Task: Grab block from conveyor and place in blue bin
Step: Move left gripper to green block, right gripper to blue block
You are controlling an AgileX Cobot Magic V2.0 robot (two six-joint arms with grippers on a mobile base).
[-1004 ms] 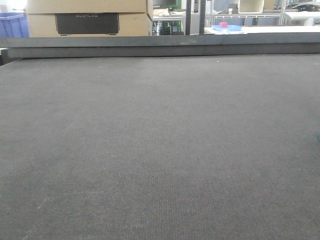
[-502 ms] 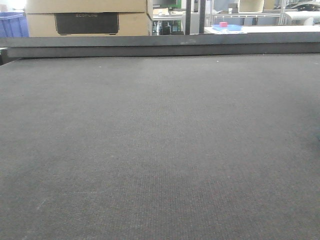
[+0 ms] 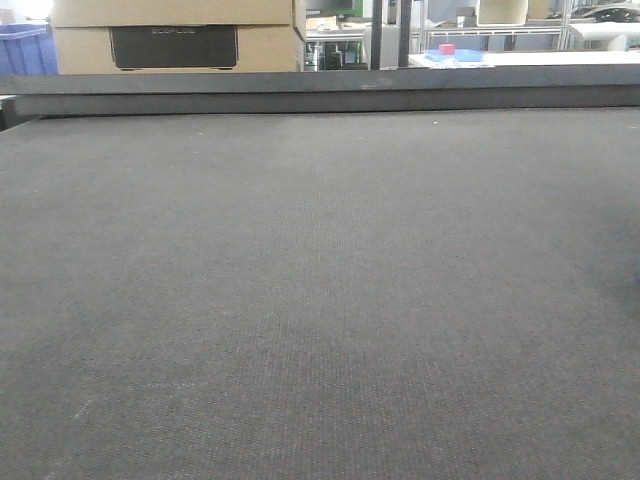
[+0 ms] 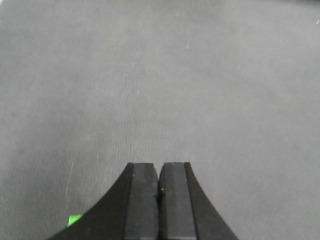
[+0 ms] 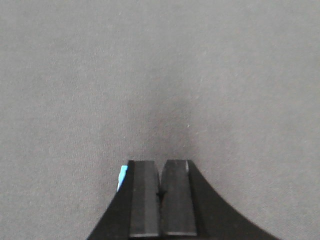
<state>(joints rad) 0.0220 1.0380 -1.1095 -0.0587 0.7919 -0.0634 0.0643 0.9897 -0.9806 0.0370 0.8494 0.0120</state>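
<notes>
We are looking across the conveyor (image 3: 320, 300), whose dark grey woven belt is filling nearly the whole front view and lying flat beneath both arms. Its long dark rail (image 3: 320, 95) is running along the far edge. Beyond the rail, cardboard boxes (image 3: 175, 35) are standing at the upper left, with a blue crate (image 3: 25, 50) just beside them at the frame's edge. Far off at the upper right, a small red thing on something blue (image 3: 452, 52) is sitting on a white surface (image 3: 540, 58); we cannot tell what it is.

In the left wrist view, the left hand (image 4: 160, 170) is hanging over the belt with its two dark fingers (image 4: 142, 200) pressed together and nothing pinched between them. A small green patch (image 4: 74, 219) is showing at its lower left.

In the right wrist view, the right hand (image 5: 161, 167) is likewise pressed together over bare belt, pinching nothing. A thin blue sliver (image 5: 122, 178) is peeking out beside its left finger, too small for us to identify.

Where the block is lying, we cannot tell from these views.
</notes>
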